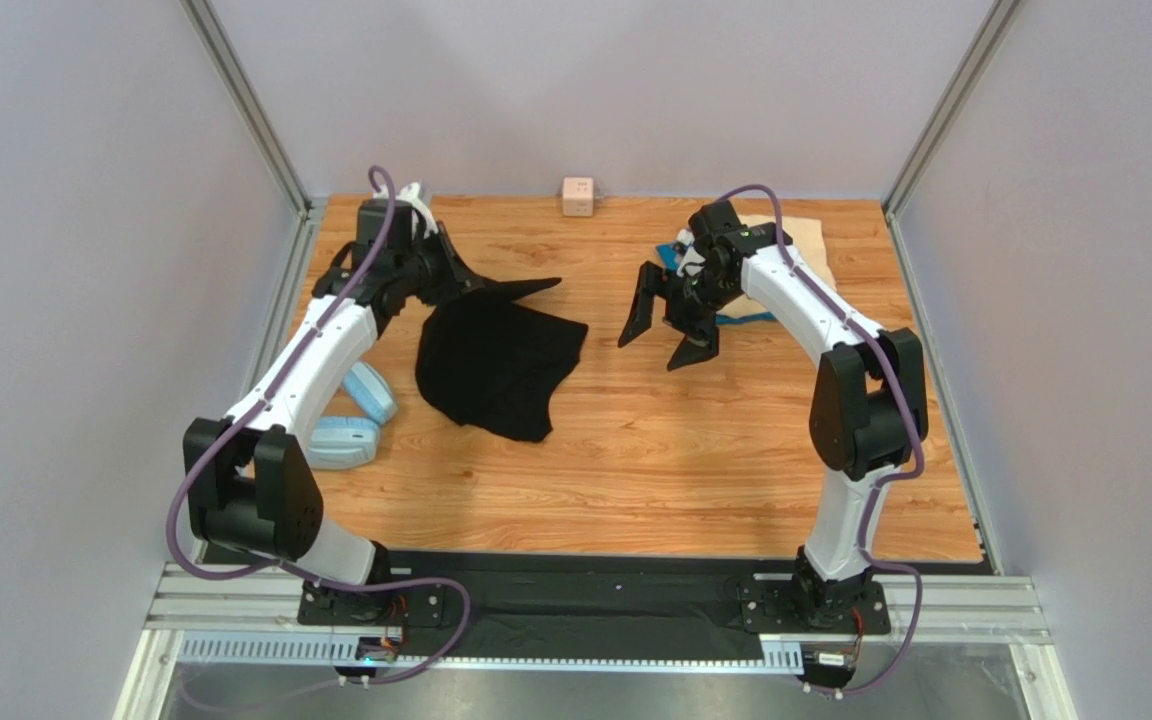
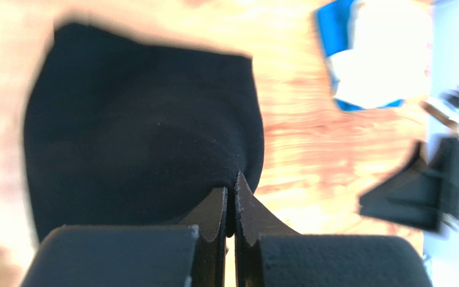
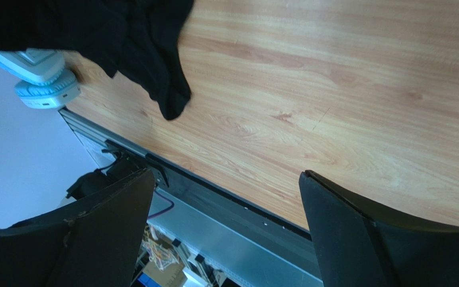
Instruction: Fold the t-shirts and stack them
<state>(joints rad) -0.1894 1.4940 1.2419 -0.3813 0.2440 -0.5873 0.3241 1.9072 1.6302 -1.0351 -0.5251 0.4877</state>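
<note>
One plain black cloth t-shirt (image 1: 495, 368) hangs pinched in my left tool (image 2: 233, 182); my right tool (image 1: 657, 348) gapes over the wooden counter (image 1: 687, 465).

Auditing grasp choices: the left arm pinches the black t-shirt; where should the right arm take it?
Likely the black t-shirt's loose pointed corner, approached from the right. The left gripper, shut on a raised edge, lets it drape to that corner, and the right gripper stands open on that side.
</note>
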